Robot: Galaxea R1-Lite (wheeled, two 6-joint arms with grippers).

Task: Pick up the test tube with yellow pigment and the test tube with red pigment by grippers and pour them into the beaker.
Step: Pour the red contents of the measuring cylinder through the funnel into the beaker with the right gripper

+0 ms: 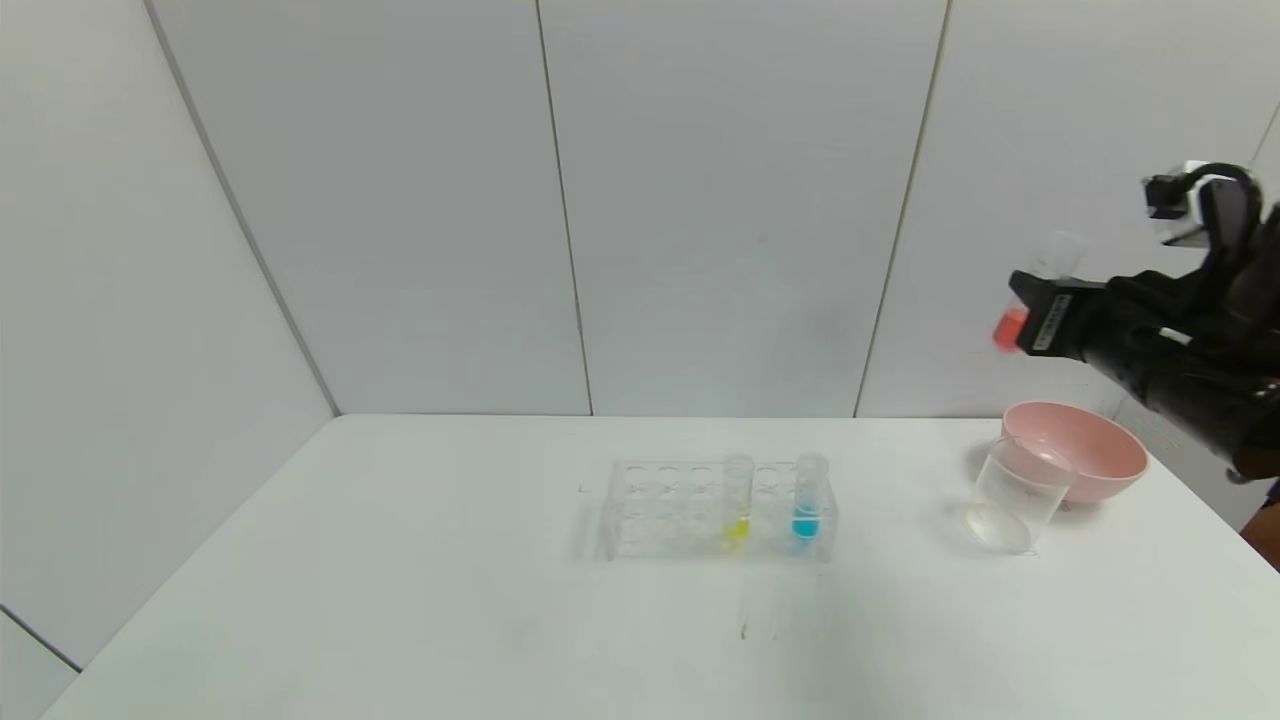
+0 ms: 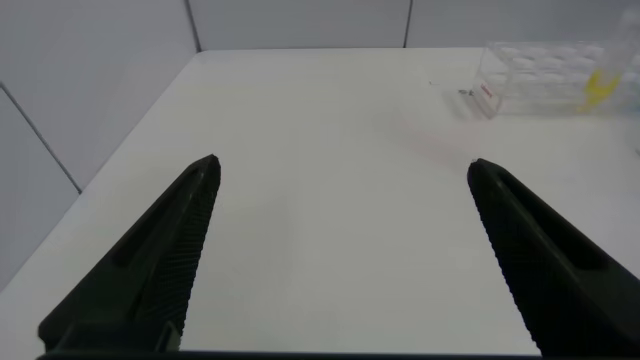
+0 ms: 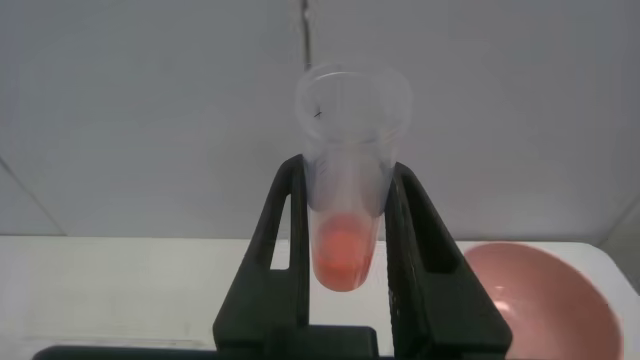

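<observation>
On the smooth white table (image 1: 400,600), the clear many-holed rack (image 1: 680,505) is holding the test tube with yellow pigment (image 1: 738,500) and a blue-liquid tube (image 1: 808,498), both upright. To the right, the clear cylindrical beaker (image 1: 1015,492) is standing just in front of the rounded pink bowl (image 1: 1085,450). Above them, the right gripper (image 1: 1040,315) is clamping the test tube with red pigment (image 3: 348,190) between its black fingers. The left gripper (image 2: 340,260) is hovering over bare tabletop, ribbed fingers wide apart.
</observation>
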